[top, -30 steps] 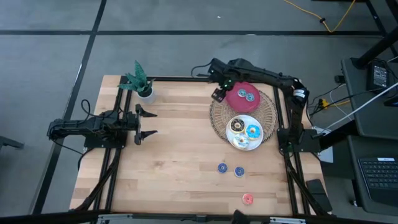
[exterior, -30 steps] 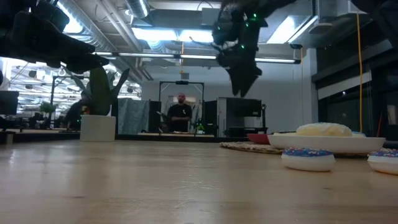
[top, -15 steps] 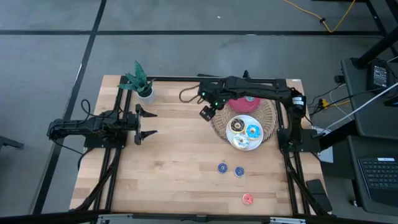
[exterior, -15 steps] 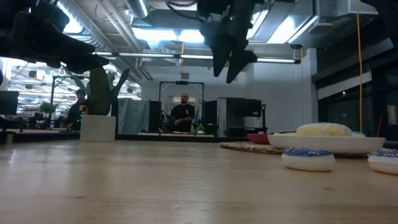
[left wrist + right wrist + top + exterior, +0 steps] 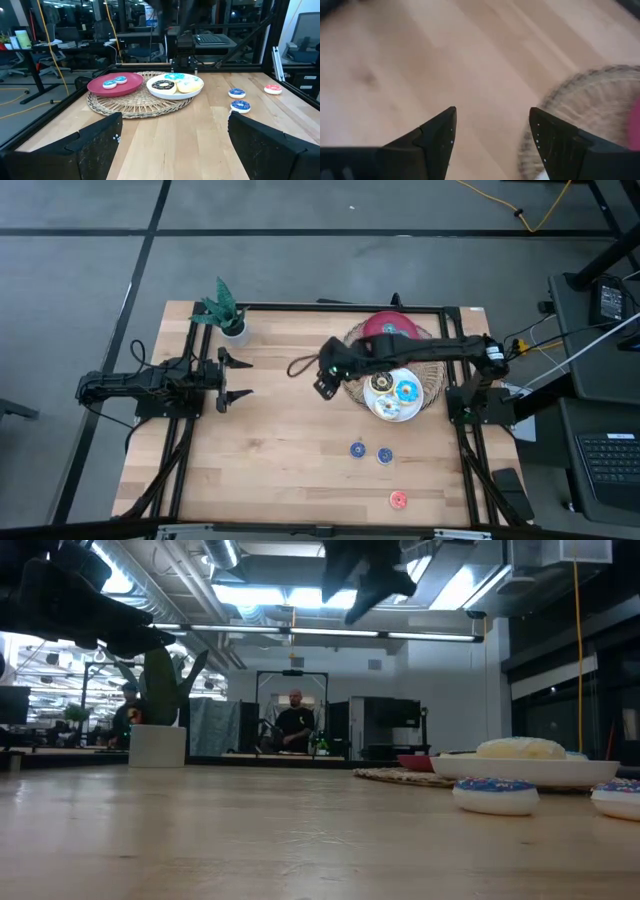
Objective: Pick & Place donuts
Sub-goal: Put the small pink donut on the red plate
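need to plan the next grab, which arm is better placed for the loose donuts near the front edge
Right, probably. The right gripper hangs open beside the wicker mat, nearer the blue donuts; the left gripper waits at the table's left side.

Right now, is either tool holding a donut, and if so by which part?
Nothing is held. The right tool is open and empty above bare table beside the woven mat. The left tool waits open at the table's left side.
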